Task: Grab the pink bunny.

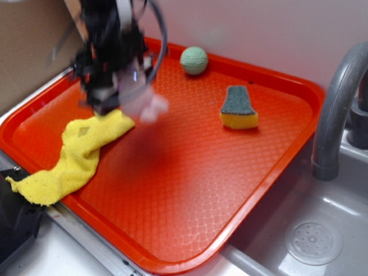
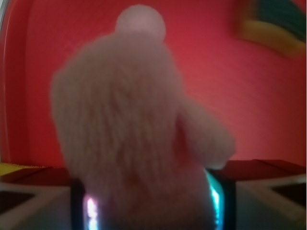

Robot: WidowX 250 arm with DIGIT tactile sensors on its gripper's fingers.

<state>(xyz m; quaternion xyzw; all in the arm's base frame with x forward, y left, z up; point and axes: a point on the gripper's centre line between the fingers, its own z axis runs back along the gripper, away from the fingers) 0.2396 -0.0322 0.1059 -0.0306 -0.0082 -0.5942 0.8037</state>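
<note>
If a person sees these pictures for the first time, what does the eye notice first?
First, the pink bunny, which fills the wrist view, held in the gripper above the back left of the orange tray. Next, the yellow cloth hanging over the tray's left edge, and the sponge and green ball toward the back.

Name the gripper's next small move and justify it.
Probably lift straight up, keeping the grip: the wrist view shows the pink bunny wedged between the gripper's fingers, and outside it blurs just above the orange tray beside the yellow cloth.
</note>
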